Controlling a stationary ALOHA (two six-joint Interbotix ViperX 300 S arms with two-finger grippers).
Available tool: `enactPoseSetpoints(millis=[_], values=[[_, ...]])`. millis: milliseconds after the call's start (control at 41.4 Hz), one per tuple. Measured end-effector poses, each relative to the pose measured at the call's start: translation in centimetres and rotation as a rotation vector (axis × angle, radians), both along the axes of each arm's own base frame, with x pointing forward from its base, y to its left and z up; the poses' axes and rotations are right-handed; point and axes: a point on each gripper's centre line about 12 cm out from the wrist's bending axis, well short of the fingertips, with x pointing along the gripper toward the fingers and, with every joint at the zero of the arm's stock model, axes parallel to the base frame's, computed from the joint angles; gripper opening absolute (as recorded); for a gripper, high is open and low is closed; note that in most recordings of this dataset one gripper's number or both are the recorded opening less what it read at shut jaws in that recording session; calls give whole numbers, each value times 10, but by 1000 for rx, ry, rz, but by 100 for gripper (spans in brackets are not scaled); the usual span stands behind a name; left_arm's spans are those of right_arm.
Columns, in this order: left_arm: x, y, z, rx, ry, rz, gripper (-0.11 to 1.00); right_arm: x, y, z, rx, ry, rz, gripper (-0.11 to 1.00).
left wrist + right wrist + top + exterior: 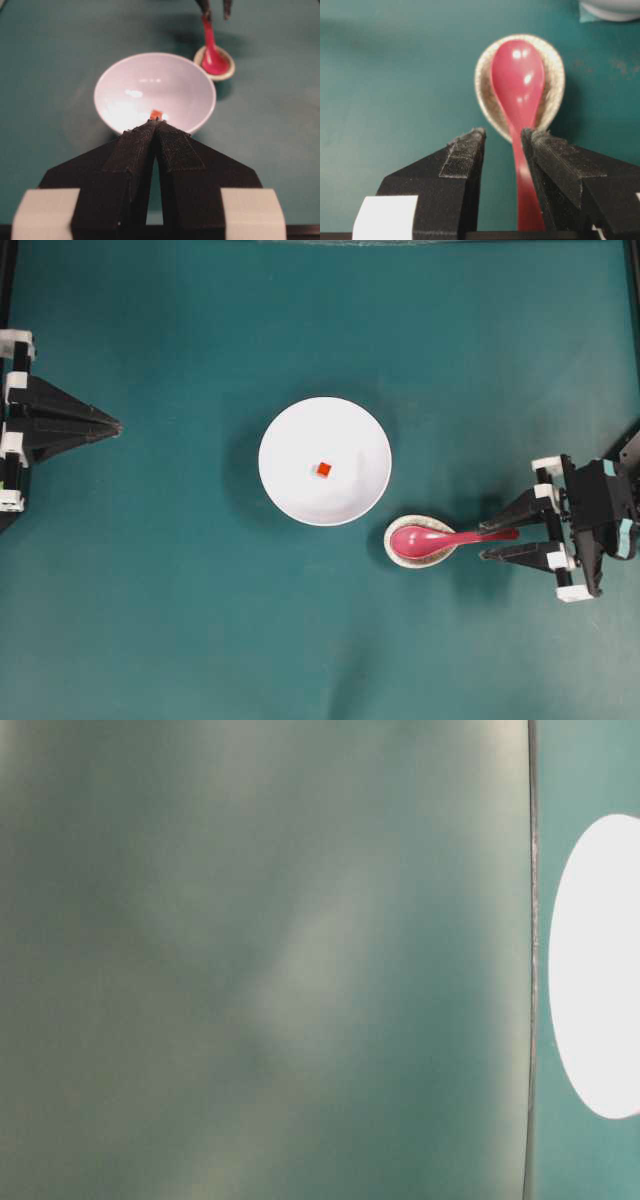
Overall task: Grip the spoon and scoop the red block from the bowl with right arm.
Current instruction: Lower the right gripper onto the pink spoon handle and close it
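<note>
Right claw [497,536] gapes astride the spoon [440,537] handle, propped on its rest dish [555,70] for gripping; left claw [156,122] closed, idle.

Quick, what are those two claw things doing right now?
Left end effector: closed, empty.
Right end effector: open around the spoon handle, not gripping yet.

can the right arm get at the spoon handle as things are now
Probably yes. The right gripper is open, its fingers either side of the spoon handle. The spoon's scoop rests in the small speckled dish, handle sticking out toward the gripper. The jaws have not yet closed on it.
</note>
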Motion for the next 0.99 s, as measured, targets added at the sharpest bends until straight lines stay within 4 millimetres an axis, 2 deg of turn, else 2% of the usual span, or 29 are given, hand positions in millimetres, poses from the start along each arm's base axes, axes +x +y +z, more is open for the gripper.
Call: enactPoseSetpoints(millis=[387, 629, 991], values=[[0, 0, 0, 3, -1, -1, 3, 0, -2, 0, -9, -28, -9, 43], [0, 0, 0, 2, -1, 0, 3, -5, -6, -7, -22, 0, -27, 43], [0, 0, 0, 2, -3, 0, 3, -2, -7, -24, -65, 40, -33, 43]])
